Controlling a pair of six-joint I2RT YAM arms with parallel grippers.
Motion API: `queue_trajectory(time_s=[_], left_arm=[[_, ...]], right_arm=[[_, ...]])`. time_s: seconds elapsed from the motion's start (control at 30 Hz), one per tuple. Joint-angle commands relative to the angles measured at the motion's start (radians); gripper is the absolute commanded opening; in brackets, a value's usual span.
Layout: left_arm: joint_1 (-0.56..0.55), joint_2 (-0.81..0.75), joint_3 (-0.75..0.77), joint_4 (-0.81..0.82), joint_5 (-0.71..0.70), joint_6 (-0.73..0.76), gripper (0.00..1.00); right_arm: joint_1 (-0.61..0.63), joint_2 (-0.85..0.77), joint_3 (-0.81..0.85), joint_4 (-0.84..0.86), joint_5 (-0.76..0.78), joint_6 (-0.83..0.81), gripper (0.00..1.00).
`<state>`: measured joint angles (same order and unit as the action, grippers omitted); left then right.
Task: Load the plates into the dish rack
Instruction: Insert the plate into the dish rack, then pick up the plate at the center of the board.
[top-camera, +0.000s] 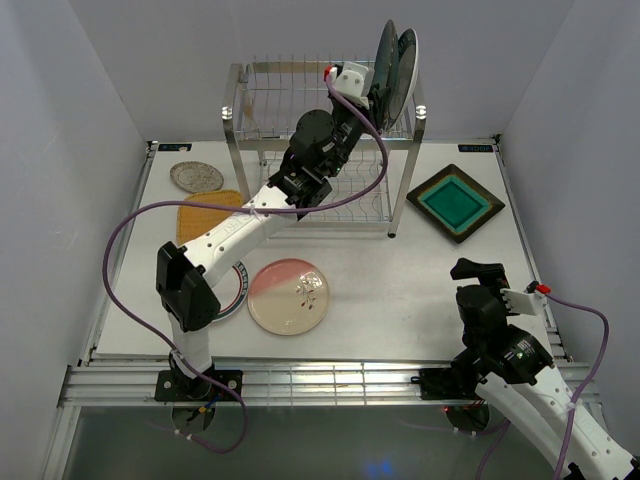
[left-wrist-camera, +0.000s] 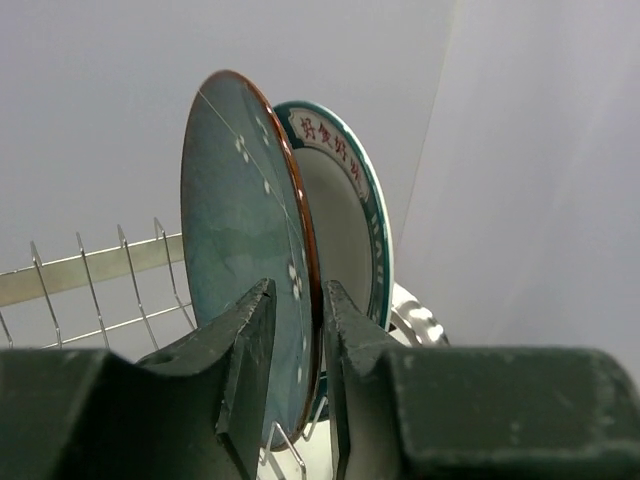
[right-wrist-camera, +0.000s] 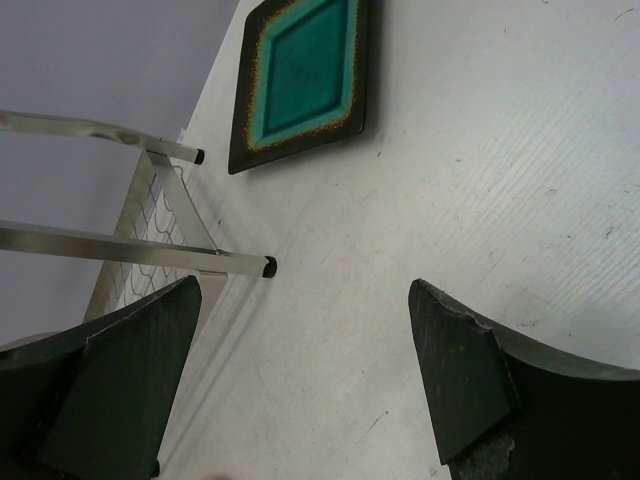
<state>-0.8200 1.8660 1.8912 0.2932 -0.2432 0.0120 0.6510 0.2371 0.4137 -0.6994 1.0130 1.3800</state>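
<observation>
L claw (left-wrist-camera: 298, 300) straddles rim of upright dark plate (left-wrist-camera: 240, 250) in rack (top-camera: 232, 120) top, clamped or loose can't tell; R claw (right-wrist-camera: 305, 290) apart, well off

One camera looks down from above the near edge over the whole desk (top-camera: 400, 300). The left wrist camera sits close to the racked plates (left-wrist-camera: 240, 250). The right wrist camera looks low towards the teal-centred plate (right-wrist-camera: 300, 80). Both appear overhead too.

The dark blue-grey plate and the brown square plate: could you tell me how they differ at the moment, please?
The dark blue-grey plate is round and stands on edge in the top tier of the dish rack; the brown square plate lies flat on the table beside the rack. The left gripper straddles the dark blue-grey plate's rim; nothing touches the brown square plate.
</observation>
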Motion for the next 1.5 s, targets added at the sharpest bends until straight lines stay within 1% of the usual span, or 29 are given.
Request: queue_trajectory(time_s=[0.0,0.37,0.5,0.6,0.67,0.77,0.83,0.87,0.9,0.93,0.97,1.0,1.03,1.07,1.1,1.13,1.17,1.2,1.23,1.27,1.3,1.37,1.4,1.47], left_arm=[[0.004,-0.079,0.032,0.05,0.015,0.008,0.37],[0.004,-0.096,0.026,0.05,0.019,0.006,0.42],[0.004,-0.12,-0.007,0.05,0.005,0.019,0.45],[0.004,-0.16,-0.046,0.057,-0.01,0.031,0.48],[0.004,-0.221,-0.119,0.064,0.001,0.039,0.49],[0.004,-0.304,-0.256,0.072,0.03,0.066,0.55],[0.004,-0.405,-0.337,0.08,0.045,0.088,0.6],[0.004,-0.439,-0.419,0.08,0.05,0.097,0.62],[0.004,-0.508,-0.46,0.08,0.059,0.103,0.64],[0.005,-0.543,-0.502,0.08,0.062,0.121,0.7],[0.005,-0.579,-0.588,0.08,0.067,0.128,0.72],[0.005,-0.615,-0.631,0.08,0.071,0.134,0.75],[0.005,-0.69,-0.674,0.081,0.074,0.141,0.82],[0.005,-0.726,-0.719,0.08,0.074,0.147,0.84],[0.005,-0.761,-0.798,0.08,0.071,0.154,0.85],[0.007,-0.828,-0.84,0.08,0.076,0.163,0.87],[0.008,-0.859,-0.88,0.08,0.081,0.189,0.92],[0.009,-0.887,-0.953,0.08,0.081,0.206,0.93],[0.013,-0.91,-0.989,0.072,0.065,0.218,0.94],[0.013,-0.948,-1.024,0.07,0.055,0.229,0.95],[0.015,-0.965,-1.094,0.067,0.045,0.236,0.96],[0.018,-1.005,-1.162,0.066,0.027,0.25,0.98],[0.019,-1.018,-1.223,0.066,0.024,0.261,0.98],[0.019,-1.038,-1.276,0.054,0.048,0.287,0.98]], right_arm=[[0.001,0.002,-0.006,0.031,0.019,0.001,0.9],[0.001,0.001,-0.007,0.029,0.019,-0.004,0.9],[0.001,0.005,-0.007,0.032,0.018,-0.006,0.9],[0.001,0.011,-0.007,0.037,0.016,-0.012,0.9],[0.001,0.016,-0.006,0.043,0.016,-0.019,0.9],[0.001,0.024,-0.006,0.043,0.018,-0.021,0.9],[0.001,0.033,-0.007,0.055,0.022,-0.03,0.9],[0.001,0.037,-0.004,0.058,0.024,-0.036,0.9],[0.001,0.048,0.0,0.061,0.021,-0.048,0.9],[0.001,0.051,0.004,0.063,0.022,-0.053,0.9],[0.001,0.059,0.01,0.061,0.021,-0.053,0.9],[0.001,0.068,0.011,0.063,0.016,-0.055,0.9],[0.002,0.073,0.013,0.064,0.013,-0.056,0.9],[0.001,0.077,0.014,0.069,0.009,-0.056,0.9],[0.001,0.082,0.014,0.081,-0.005,-0.067,0.9],[0.001,0.085,0.014,0.119,-0.014,-0.108,0.9],[0.001,0.09,0.013,0.142,-0.025,-0.133,0.9],[0.002,0.099,0.007,0.176,-0.051,-0.169,0.9],[0.001,0.106,0.001,0.213,-0.066,-0.229,0.9],[0.002,0.116,-0.006,0.269,-0.079,-0.245,0.9],[0.001,0.139,-0.012,0.291,-0.103,-0.252,0.9],[0.001,0.171,-0.013,0.352,-0.132,-0.275,0.9],[0.001,0.209,-0.007,0.369,-0.164,-0.282,0.9],[0.001,0.252,-0.001,0.405,-0.2,-0.303,0.9]])
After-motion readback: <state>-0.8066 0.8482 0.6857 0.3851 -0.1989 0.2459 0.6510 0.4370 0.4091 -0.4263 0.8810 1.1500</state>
